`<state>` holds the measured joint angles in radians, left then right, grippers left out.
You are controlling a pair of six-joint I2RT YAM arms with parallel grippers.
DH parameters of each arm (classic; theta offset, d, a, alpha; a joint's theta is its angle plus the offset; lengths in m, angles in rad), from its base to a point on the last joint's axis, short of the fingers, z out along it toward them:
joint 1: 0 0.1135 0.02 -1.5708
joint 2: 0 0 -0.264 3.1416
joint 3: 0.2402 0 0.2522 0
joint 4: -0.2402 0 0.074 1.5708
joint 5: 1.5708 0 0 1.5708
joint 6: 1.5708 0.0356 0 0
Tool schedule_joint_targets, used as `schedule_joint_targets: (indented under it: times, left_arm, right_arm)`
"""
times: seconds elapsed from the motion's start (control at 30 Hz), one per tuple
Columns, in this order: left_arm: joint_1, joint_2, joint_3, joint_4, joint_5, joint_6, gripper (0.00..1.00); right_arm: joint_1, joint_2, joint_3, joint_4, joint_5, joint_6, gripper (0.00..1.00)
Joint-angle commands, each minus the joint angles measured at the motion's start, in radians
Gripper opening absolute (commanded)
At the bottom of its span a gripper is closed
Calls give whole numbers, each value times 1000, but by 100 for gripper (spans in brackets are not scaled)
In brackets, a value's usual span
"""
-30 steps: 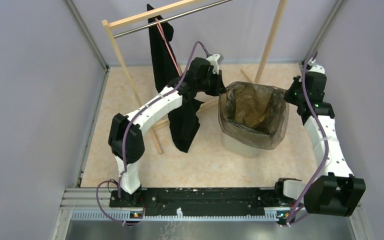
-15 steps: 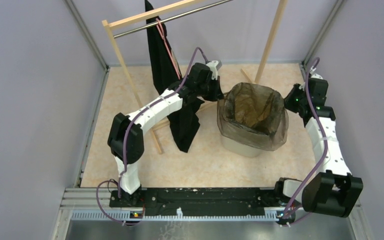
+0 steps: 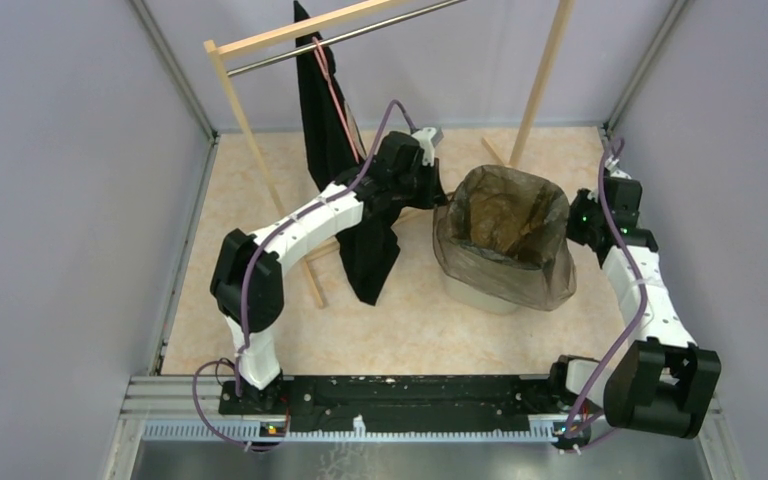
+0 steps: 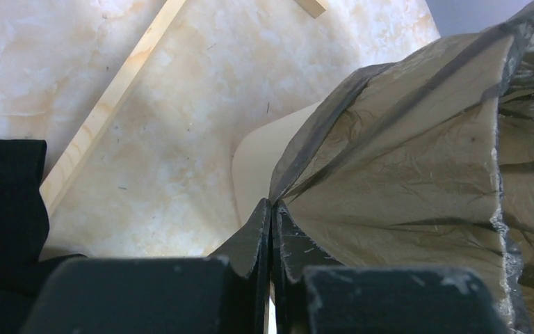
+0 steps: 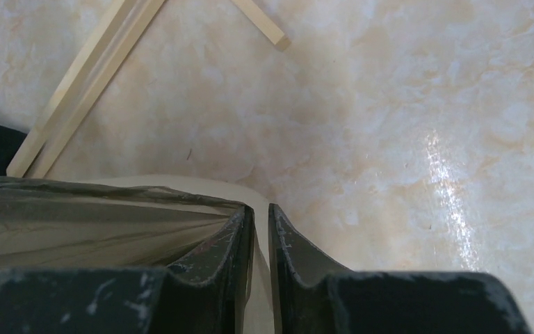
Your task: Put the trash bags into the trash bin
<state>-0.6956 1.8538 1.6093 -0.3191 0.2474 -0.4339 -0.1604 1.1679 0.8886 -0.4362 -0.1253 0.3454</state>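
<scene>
- The trash bag [image 3: 505,215] sat in the trash bin [image 3: 480,296]. Its body hung down inside, and its hem was turned out over the rim as a loose skirt around the bin's upper walls.
- The bin stood upright on the bench [image 3: 410,335] with its mouth facing up. The bag's long axis therefore ran top to bottom along the bin's own axis, and the bag's mouth also opened upward.
- The left fingers [image 4: 269,229] were at the bin's left side, just outside the rim. They were closed tight on a pinch of the hem, which fanned from the tips back toward the bin, so the film was drawn off the bin's left wall.
- The right fingers [image 5: 245,236] were at the bin's right side, just outside the rim. Only a thin slit showed between them. A fold of film ran up to the finger nearer the bin, but whether any film lay in the slit could not be told.
- The two sets of fingers faced each other across the bin, so the bag's mouth was spanned left to right across the rim.
- As a judgement, the next move depended on the left side. The pinched hem lay outward from the bin's left wall and needed to travel down along that wall before release.
- Each arm was nearest its own side of the bin, with the left arm alone plainly holding the bag.
</scene>
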Motion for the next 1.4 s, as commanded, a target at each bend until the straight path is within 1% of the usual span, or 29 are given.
schedule_joint_targets:
  times: [0.0,0.13,0.27,0.3,0.4,0.47,0.57,0.63,0.67,0.73,0.8,0.93,1.0,1.1,1.2,1.23,1.27,1.37]
  left_arm:
    - [-25,-31,-38,-15,8,-14,5]
    - [-41,-28,-60,-15,-3,-15,5]
    - [-44,-31,-78,-21,-25,-8,5]
    - [-45,-32,-78,-26,-33,-5,5]
    - [-46,-39,-76,-36,-48,5,5]
    - [-45,-44,-74,-42,-56,11,5]
    - [-45,-45,-72,-46,-61,17,5]
    - [-45,-42,-72,-47,-62,20,5]
    - [-46,-40,-71,-47,-61,20,5]
    - [-45,-38,-70,-47,-60,21,5]
    - [-45,-36,-66,-49,-60,25,4]
    - [-45,-38,-67,-53,-61,29,4]
    - [-48,-33,-68,-52,-55,25,4]
    - [-52,-19,-64,-47,-47,20,3]
    - [-60,-11,-57,-47,-50,21,2]
    - [-63,-11,-56,-47,-56,21,2]
    - [-64,-10,-56,-47,-60,21,1]
    - [-68,-4,-57,-49,-65,21,1]
  right_arm:
    - [-5,-42,-33,89,-22,10,17]
    - [-5,-32,-75,119,16,-7,20]
    - [-5,-7,-85,107,15,-10,20]
    - [-6,-10,-80,94,14,-7,22]
    - [-5,-36,-28,14,44,2,30]
    - [-5,-70,39,-70,95,7,36]
    - [-5,-133,138,-187,184,23,48]
    - [-5,-185,161,-256,215,44,59]
    - [-5,-209,162,-281,219,51,63]
    - [-5,-267,158,-327,217,65,67]
    - [-5,-318,145,-368,197,77,67]
    - [-5,-430,99,-402,76,90,67]
    - [-5,-471,52,-390,-7,99,67]
    - [-5,-509,-49,-345,-90,131,64]
    - [-5,-526,-149,-280,-137,160,57]
    - [-5,-527,-175,-253,-136,170,53]
    - [-5,-523,-181,-238,-129,174,49]
    - [-5,-516,-202,-188,-110,220,44]
